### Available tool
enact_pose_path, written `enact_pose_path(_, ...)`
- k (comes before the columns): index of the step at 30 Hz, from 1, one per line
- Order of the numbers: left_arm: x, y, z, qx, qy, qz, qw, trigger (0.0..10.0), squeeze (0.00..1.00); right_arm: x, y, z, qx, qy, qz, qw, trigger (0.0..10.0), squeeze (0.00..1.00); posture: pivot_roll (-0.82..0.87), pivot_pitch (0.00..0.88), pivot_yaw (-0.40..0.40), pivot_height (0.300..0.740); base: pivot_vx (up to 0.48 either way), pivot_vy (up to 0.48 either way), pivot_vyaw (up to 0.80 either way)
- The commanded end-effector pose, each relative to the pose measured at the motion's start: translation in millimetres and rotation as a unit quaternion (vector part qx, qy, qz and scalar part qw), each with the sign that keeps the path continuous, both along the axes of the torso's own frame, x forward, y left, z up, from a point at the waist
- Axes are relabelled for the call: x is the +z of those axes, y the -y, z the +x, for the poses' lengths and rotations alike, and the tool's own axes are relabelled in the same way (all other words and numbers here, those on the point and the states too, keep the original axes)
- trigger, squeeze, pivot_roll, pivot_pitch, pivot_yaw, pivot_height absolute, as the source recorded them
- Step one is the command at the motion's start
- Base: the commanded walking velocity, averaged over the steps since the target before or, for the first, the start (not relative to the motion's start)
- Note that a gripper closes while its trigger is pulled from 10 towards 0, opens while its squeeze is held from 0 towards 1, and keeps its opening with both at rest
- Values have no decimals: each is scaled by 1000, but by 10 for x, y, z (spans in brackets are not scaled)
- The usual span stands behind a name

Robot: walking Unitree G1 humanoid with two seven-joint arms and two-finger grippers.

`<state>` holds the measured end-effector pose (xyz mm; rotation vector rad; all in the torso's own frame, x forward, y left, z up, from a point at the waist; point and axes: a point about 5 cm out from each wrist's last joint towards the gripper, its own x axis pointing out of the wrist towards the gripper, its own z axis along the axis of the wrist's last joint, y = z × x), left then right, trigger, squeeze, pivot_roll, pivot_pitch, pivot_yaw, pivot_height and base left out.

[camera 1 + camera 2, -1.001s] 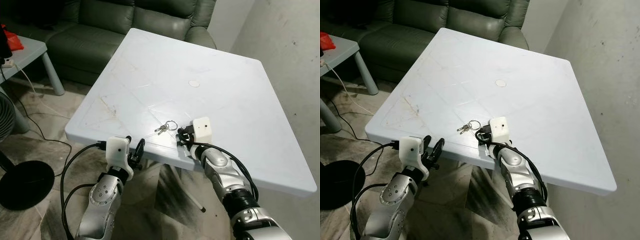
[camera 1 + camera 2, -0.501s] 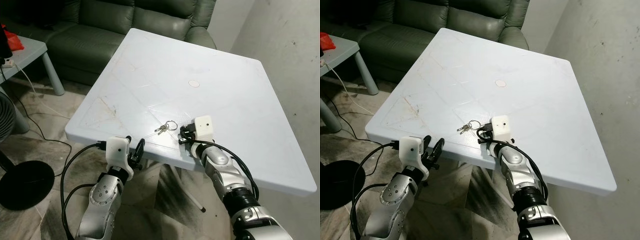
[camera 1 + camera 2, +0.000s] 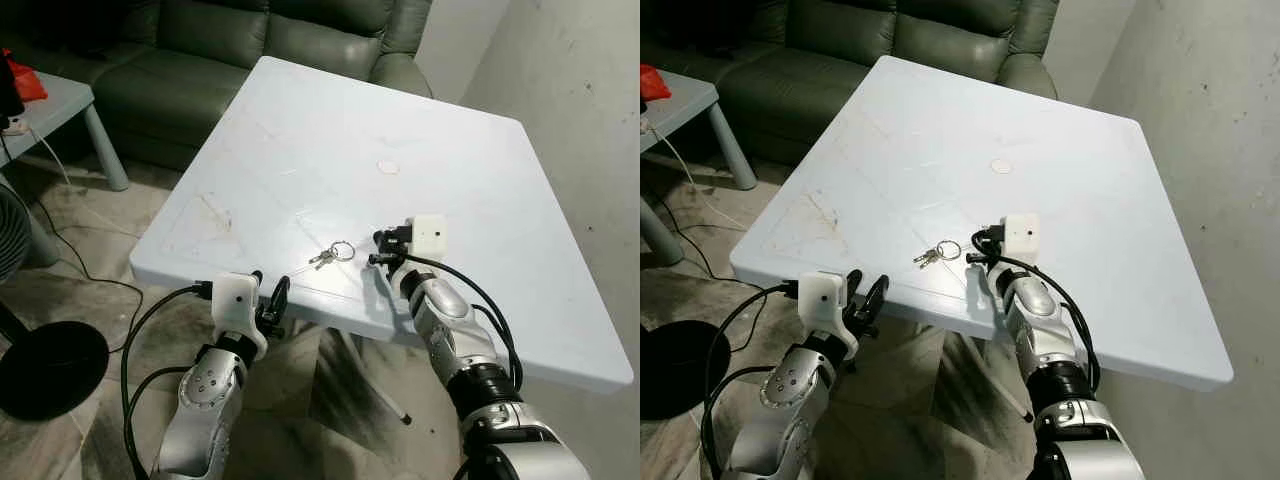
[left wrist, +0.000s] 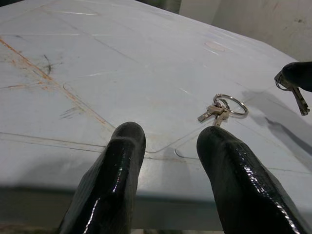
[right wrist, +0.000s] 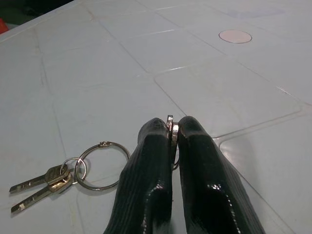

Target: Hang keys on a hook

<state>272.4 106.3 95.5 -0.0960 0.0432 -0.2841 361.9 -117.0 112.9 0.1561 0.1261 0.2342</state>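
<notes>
The keys point(image 3: 325, 257) lay on the white table point(image 3: 330, 150) near its front edge: two small keys on a large ring, flat on the surface. Just to their right the right gripper point(image 5: 172, 141) hovered over the table, its two black fingers pressed together on a small piece of metal point(image 5: 171, 127) that stood edge-on between the tips; in the left wrist view something key-shaped hung below those fingers, so it may well have been another key or a small ring, though the pictures did not settle which. The bunch itself was not in that grip and lay apart from the fingertips. The left gripper point(image 4: 170, 146) waited off the table's front edge, its fingers spread and holding nothing, pointed across the surface toward the keys. Beyond the table stood a green sofa point(image 3: 200, 50), with a low side table point(image 3: 60, 100) to the left, a bare wall point(image 3: 590, 100) to the right, and a cable on the floor. No hook could be seen, so by my reckoning the task was barely begun: the bunch was yet to be lifted, carried and hung
</notes>
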Motion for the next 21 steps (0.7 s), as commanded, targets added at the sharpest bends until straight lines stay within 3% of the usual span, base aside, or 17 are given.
enact_pose_path(1, -11, 53, 8, -2, -4, -1, 1000, 10000, 0, 96, 71, 38, -14, 16, 7, 1000, 0, 0, 75, 87, -171, 740, 0, 0, 0)
enact_pose_path(5, -4, 51, 12, 0, -3, -1, 1000, 10000, 0, 104, 85, 42, -21, 23, 1, 1000, 0, 0, 75, 88, -170, 740, 0, 0, 0)
enact_pose_path(6, -4, 50, 12, 0, -3, -1, 1000, 10000, 0, 104, 86, 39, -20, 27, -5, 999, 4039, 0, 75, 88, -170, 740, 0, 0, 0)
enact_pose_path(7, -4, 50, 12, 0, -3, -1, 1000, 10000, 0, 104, 86, 39, -20, 27, -5, 999, 4039, 0, 75, 88, -170, 740, 0, 0, 0)
enact_pose_path(8, -5, 48, 13, 0, -3, 0, 1000, 10000, 0, 101, 83, 36, -17, 28, -12, 999, 9059, 0, 73, 88, -168, 740, 0, 0, 0)
enact_pose_path(9, -5, 47, 14, 0, -3, 0, 1000, 10000, 0, 100, 81, 34, -15, 29, -17, 999, 9059, 0, 73, 89, -168, 740, 0, 0, 0)
enact_pose_path(10, -5, 47, 15, 0, -3, 0, 1000, 10000, 0, 94, 78, 31, -13, 29, -19, 999, 10000, 0, 73, 88, -168, 740, 0, 0, 0)
enact_pose_path(12, -4, 48, 17, 0, -2, 1, 1000, 10000, 0, 84, 74, 28, -9, 27, -19, 999, 10000, 0, 73, 88, -169, 740, 0, 0, 0)
enact_pose_path(13, -2, 48, 20, 1, -2, 1, 1000, 10000, 0, 57, 75, 22, -3, 19, -21, 1000, 10000, 1000, 73, 87, -168, 740, 0, 0, 0)
enact_pose_path(17, 0, 49, 25, 2, -1, 1, 1000, 10000, 0, 40, 68, 17, 3, 14, -23, 1000, 10000, 1000, 73, 86, -168, 740, 0, 0, 0)
enact_pose_path(18, 0, 48, 27, 2, -1, 1, 1000, 10000, 0, 40, 67, 18, 3, 13, -24, 1000, 10000, 0, 72, 84, -168, 740, 0, 0, 0)
enact_pose_path(21, 2, 50, 30, 2, -1, 1, 1000, 10000, 0, 42, 67, 21, 2, 15, -27, 1000, 10000, 0, 74, 83, -168, 740, 0, 0, 0)
